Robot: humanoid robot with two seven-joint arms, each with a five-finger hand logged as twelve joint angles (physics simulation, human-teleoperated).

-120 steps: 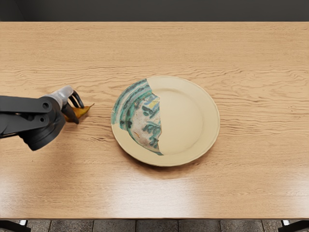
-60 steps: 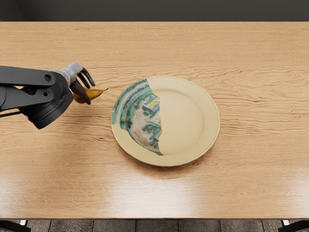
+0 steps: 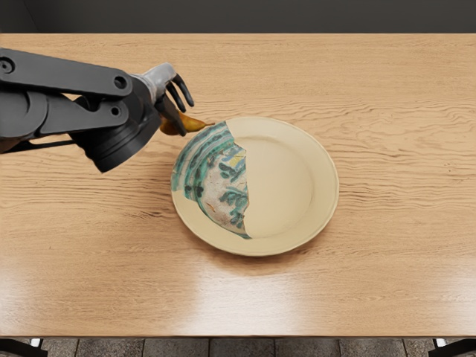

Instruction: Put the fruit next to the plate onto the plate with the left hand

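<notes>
Since half a second ago my arm has swung up and to the right, carrying the fruit (image 3: pixel 186 124) with it. It was well left of the plate (image 3: pixel 297 186) then, and a second ago it was lower and further left, down near the table (image 3: pixel 387 82). Now it sits right at the plate's upper-left edge.

In the head view, my left hand (image 3: pixel 168 95) comes in from the left on the dark forearm. Its fingers (image 3: pixel 182 91) are curled round the fruit, with the yellow-brown body pinched beneath them and its thin tip pointing right toward the rim. The tip looks to be just reaching the rim over the green-patterned part. Most of the fruit is still outside the plate, and I judge it is held above the wood rather than resting on it, though I cannot be sure of the height from this angle. My right arm does not show.

The pickup is done and the carry is nearly over. What remains, as I judge it, is a little more travel to the right so the fruit is over the plate's face, then lowering and letting go. Releasing here would risk it landing on the rim and rolling back onto the table.
</notes>
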